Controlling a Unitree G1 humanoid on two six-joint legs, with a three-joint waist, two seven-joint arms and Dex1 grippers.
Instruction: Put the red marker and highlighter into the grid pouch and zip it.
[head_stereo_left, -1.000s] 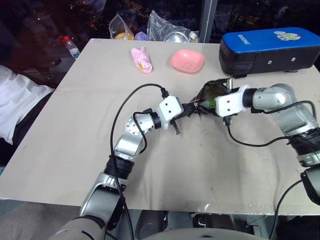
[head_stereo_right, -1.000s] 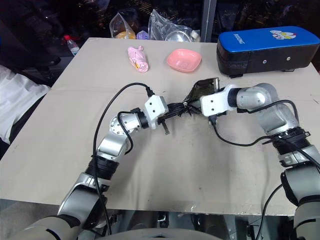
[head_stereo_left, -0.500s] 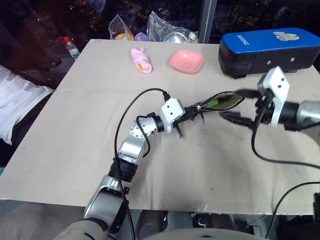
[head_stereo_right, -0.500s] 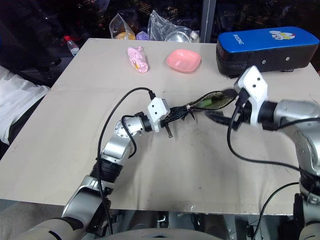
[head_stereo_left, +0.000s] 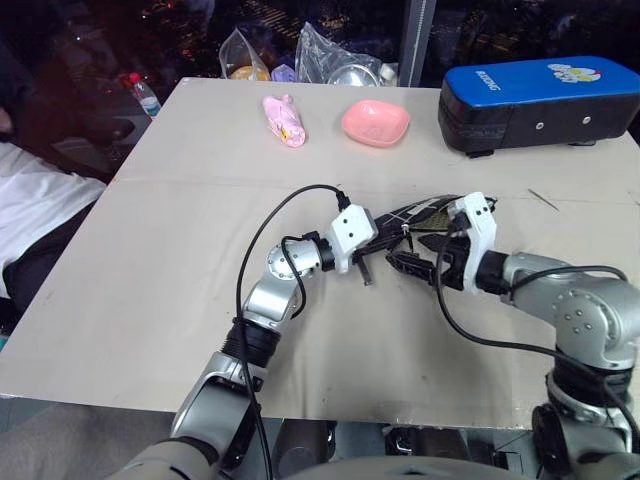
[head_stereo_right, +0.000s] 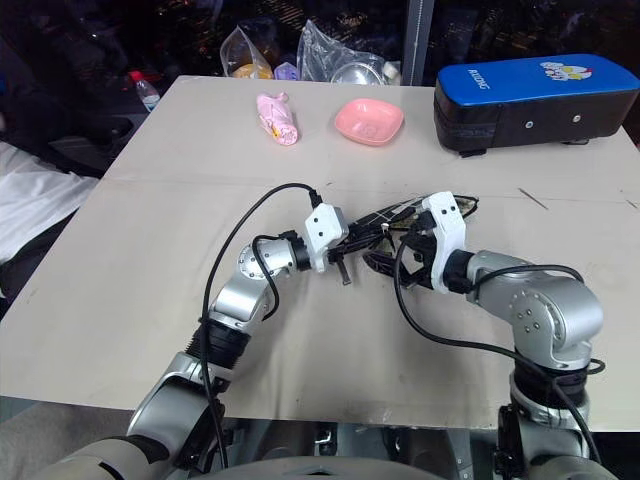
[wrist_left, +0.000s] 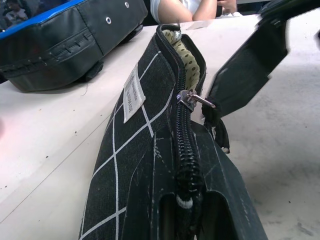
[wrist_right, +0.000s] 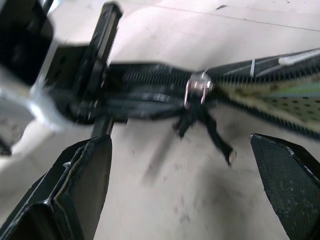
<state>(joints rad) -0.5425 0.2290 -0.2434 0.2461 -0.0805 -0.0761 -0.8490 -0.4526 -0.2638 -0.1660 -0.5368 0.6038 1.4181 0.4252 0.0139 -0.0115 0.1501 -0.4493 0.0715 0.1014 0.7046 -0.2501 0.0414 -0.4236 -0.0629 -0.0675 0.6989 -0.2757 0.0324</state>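
Our left gripper clamps grid pouch end, mid-table; our right gripper spread wide beside zipper pull.

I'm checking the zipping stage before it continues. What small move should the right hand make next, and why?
Probably ease the open right hand forward and close on the zipper pull: the grid pouch, held at one end by the shut left hand, is still partly unzipped.
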